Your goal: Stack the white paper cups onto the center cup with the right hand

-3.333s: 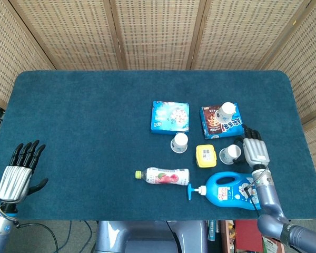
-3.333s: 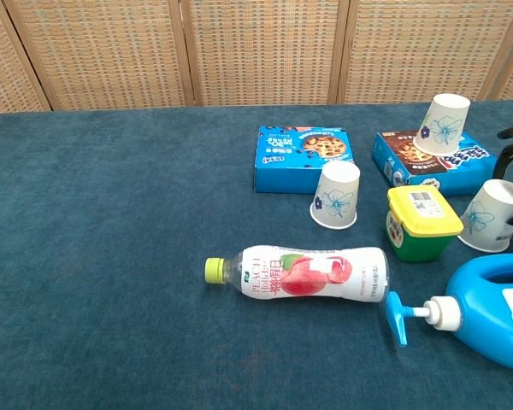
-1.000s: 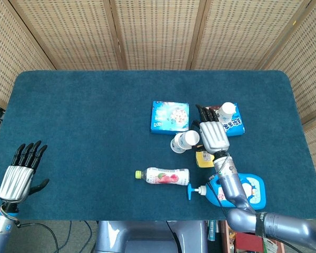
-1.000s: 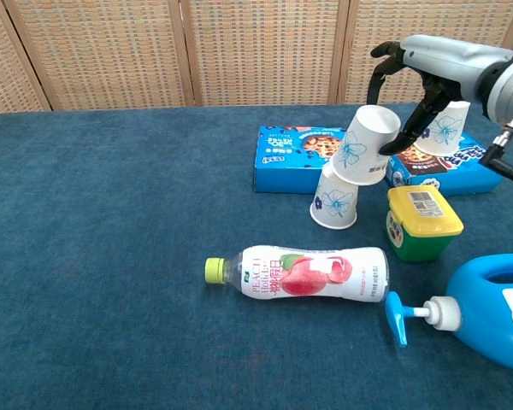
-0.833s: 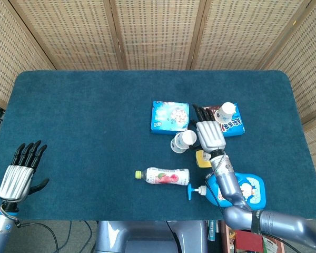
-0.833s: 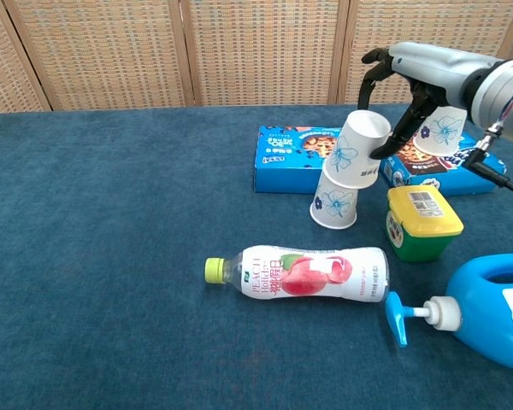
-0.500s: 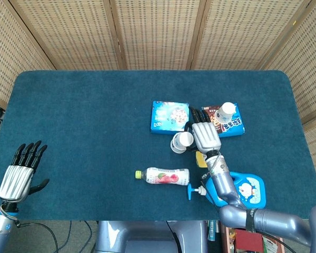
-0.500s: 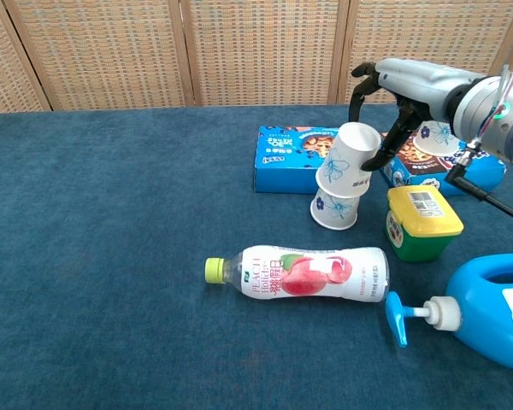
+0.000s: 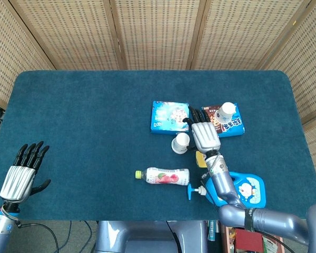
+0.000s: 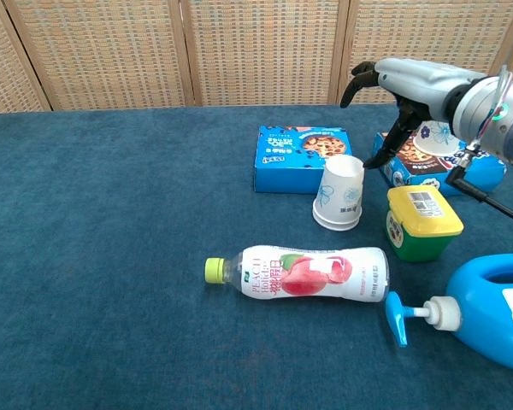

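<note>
Two white paper cups [image 9: 181, 142] with blue flower prints stand nested mouth-down at mid-table, the stack [image 10: 339, 193] upright. My right hand [image 9: 204, 135] hovers just right of and above the stack, fingers spread, holding nothing; the chest view shows the same hand [image 10: 393, 94] apart from the cups. Another white cup [image 9: 227, 110] sits upside down on the brown snack box [image 9: 221, 122], partly behind my arm [image 10: 433, 141]. My left hand [image 9: 22, 174] rests open at the table's front left.
A blue cookie box [image 10: 301, 159] lies behind the stack. A yellow-lidded tub [image 10: 422, 222] stands to its right. A peach drink bottle [image 10: 303, 272] lies in front, and a blue pump bottle [image 10: 496, 307] lies at the front right.
My right hand brought the cup over from the right, lowered it onto the center cup and let go. The cup has slid fully down; the fingers are now apart from it.
</note>
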